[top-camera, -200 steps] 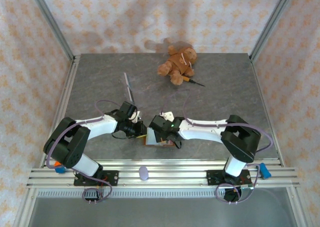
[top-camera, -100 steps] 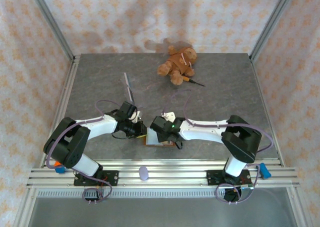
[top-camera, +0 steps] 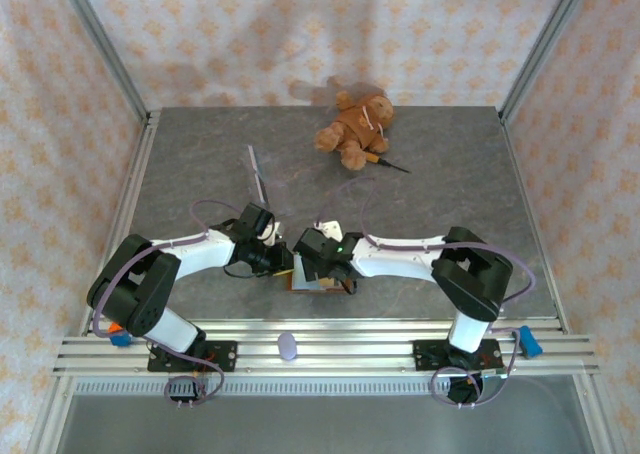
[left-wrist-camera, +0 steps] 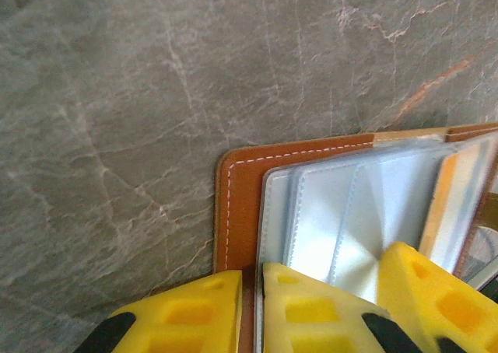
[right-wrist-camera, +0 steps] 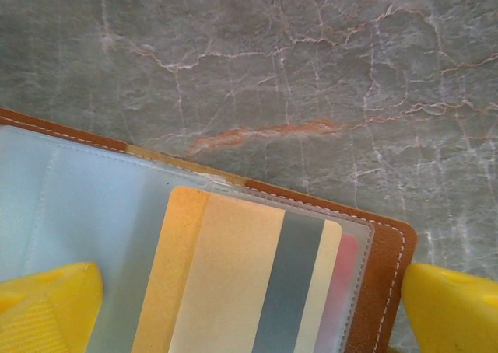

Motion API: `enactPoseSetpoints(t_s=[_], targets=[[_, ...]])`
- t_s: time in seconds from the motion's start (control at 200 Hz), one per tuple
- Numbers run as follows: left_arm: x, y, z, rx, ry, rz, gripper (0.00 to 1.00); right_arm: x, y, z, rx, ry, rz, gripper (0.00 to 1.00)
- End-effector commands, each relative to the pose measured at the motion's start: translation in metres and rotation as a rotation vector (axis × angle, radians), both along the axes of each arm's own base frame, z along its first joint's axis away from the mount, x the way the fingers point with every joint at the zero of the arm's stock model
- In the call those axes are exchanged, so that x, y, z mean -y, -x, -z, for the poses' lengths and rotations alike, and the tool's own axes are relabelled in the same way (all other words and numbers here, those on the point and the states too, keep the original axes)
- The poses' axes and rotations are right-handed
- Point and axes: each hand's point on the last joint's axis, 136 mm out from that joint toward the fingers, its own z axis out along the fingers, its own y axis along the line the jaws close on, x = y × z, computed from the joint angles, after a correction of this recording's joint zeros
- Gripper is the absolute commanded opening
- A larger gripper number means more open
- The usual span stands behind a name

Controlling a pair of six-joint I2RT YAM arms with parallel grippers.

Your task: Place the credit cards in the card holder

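Left jaws pinch the left side of the card holder (top-camera: 322, 286). The holder lies open on the grey tabletop (top-camera: 450, 184), close to the near edge and between the two arms.

In the left wrist view, the edge of the brown cover (left-wrist-camera: 237, 190) runs between two yellow fingers (left-wrist-camera: 175, 322), and they are pressed close on it. Shiny clear pockets (left-wrist-camera: 350, 213) fan out from the cover. The orange edge of a card (left-wrist-camera: 451, 205) shows in one pocket.

Right jaws are spread wide over the right side of the holder. In the right wrist view, one yellow finger (right-wrist-camera: 47, 306) sits over a clear pocket. The other finger (right-wrist-camera: 451, 306) is just past the brown corner (right-wrist-camera: 385, 244), over bare tabletop. I cannot tell if they touch the holder. Between them, a card with orange, tan and grey stripes (right-wrist-camera: 233, 283) is tucked inside a clear pocket. A pink card (right-wrist-camera: 348, 267) peeks out behind it.

Farther back, a thin grey stick (top-camera: 258, 177) lies on the tabletop past the left arm (top-camera: 190, 254). At the far side lies a brown teddy bear (top-camera: 355, 126). A small tool with an orange handle (top-camera: 385, 161) lies just beside it.
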Motion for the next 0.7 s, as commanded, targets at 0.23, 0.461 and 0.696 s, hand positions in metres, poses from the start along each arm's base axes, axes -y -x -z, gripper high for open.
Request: enactPoseSetpoints(t_s=[0.23, 0.461, 0.696], targets=[[-0.027, 0.021, 0.030, -0.098, -0.147, -0.039, 0.15, 0.028, 0.006, 0.003, 0.020, 0.045, 0.025, 0.90], [-0.027, 0.020, 0.029, -0.097, -0.151, -0.036, 0.15, 0.031, 0.007, 0.002, 0.021, 0.038, 0.027, 0.85], [-0.029, 0.020, 0.029, -0.098, -0.156, -0.040, 0.15, 0.038, 0.006, 0.001, 0.023, 0.045, 0.040, 0.73]])
